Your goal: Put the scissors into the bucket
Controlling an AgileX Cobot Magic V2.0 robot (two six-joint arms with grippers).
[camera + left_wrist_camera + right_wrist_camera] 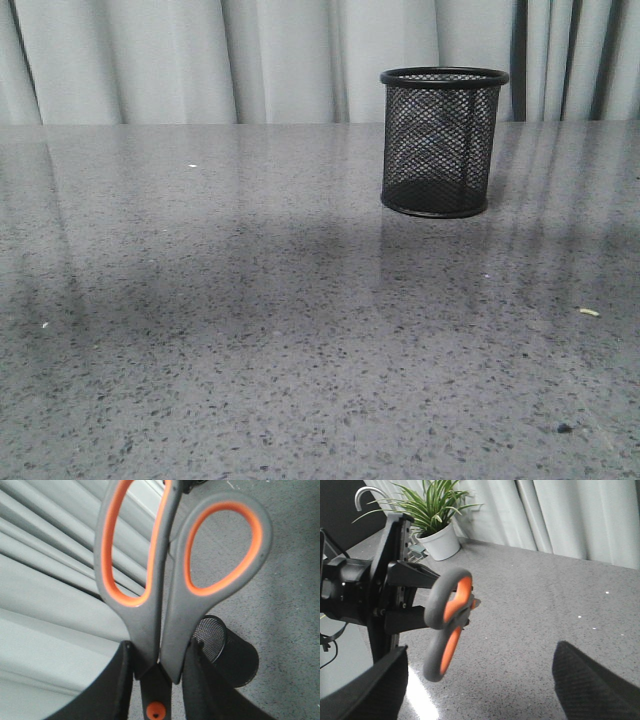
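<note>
In the front view the grey speckled desk [250,330] runs bare from the near edge to the pale curtain [200,60] behind it. The one bucket [443,141] stands upright toward the far right, close to the desk's back edge, with open surface on its left and in front of it. Neither arm shows in that view; only a few small flecks lie on the surface.

The left hand [157,680] is clenched on the single pair of scissors [165,590]. Its two dark fingers [112,690] press either side of the shanks just above the orange pivot dot, and both orange-lined loop handles stick out beyond the fingers, free of any contact. The blades are hidden behind the hand. In the left wrist view the bucket [227,652] appears past the handles, lying well apart from the scissors, which are held in the air above the desk.

From the right wrist view the scissors [447,625] are seen edge-on, handles toward the camera, gripped by the left arm's black hand assembly [395,595] clear above the desk [530,610]. The right hand [480,690] is spread wide: its two dark fingers [592,682] sit far apart at either lower corner with nothing between them, touching nothing. One potted plant [432,517] in a white pot stands at the desk's far corner by the curtain.
</note>
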